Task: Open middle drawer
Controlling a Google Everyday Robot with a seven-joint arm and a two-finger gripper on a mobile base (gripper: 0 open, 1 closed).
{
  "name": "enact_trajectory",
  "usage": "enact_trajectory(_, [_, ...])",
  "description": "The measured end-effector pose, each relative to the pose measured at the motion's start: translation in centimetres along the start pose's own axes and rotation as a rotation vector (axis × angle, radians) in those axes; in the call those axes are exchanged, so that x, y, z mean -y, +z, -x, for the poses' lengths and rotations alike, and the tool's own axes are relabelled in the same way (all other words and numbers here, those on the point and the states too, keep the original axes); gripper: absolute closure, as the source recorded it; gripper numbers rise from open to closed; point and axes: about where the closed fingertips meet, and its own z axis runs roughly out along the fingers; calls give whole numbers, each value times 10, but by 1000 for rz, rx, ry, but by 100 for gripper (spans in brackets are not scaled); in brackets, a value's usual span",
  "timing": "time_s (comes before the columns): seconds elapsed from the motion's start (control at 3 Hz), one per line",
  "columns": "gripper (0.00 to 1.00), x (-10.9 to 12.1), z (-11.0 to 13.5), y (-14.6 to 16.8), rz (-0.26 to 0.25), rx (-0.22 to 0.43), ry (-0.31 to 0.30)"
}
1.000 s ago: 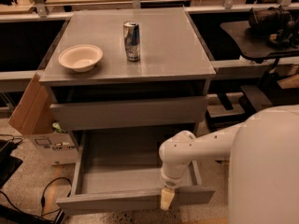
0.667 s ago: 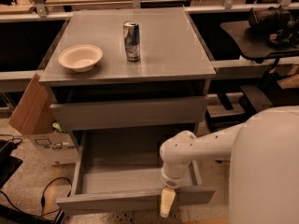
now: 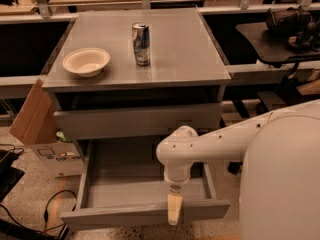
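Note:
The middle drawer (image 3: 145, 214) is pulled far out of the grey cabinet, and its shallow grey box (image 3: 130, 181) looks empty. My white arm (image 3: 210, 146) reaches in from the right over the drawer's right half. My gripper (image 3: 174, 209) points down, its tan tip over the top edge of the drawer's front panel, right of centre. The drawer above it (image 3: 137, 121) sits nearly closed.
On the cabinet top (image 3: 190, 54) stand a cream bowl (image 3: 86, 61) at the left and a drinks can (image 3: 141, 44) in the middle. A cardboard box (image 3: 35, 114) leans at the cabinet's left. Cables (image 3: 50, 211) lie on the floor. My white body (image 3: 285, 184) fills the right.
The drawer stays pulled out. My gripper tip has shifted only slightly at the front panel, a little up and to the left.

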Motion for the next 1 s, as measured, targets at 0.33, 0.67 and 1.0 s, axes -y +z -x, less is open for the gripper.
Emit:
enact_trajectory(0.33, [0,9,10,-33,-31,-61,-41])
enact_trajectory(0.67, [26,35,1,-42,-90,-59,-110])
enact_trajectory(1.0, [49,60,-22,-26,-158,6,-149])
